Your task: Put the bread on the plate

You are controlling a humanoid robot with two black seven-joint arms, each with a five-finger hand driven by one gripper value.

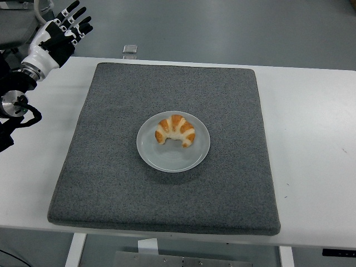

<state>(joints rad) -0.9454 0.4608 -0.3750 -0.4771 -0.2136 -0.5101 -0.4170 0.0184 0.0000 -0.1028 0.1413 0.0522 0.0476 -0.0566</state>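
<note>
A golden, crescent-shaped bread (pixel 176 130) lies on a round pale grey plate (pixel 173 158) in the middle of a dark grey mat (pixel 111 167). My left hand (pixel 65 29) is raised at the far left corner of the table, well away from the plate. Its fingers are spread and hold nothing. The right arm is out of view.
The mat covers the middle of the white table (pixel 311 139). A small grey metal piece (pixel 129 49) sits at the table's far edge, just beyond the mat.
</note>
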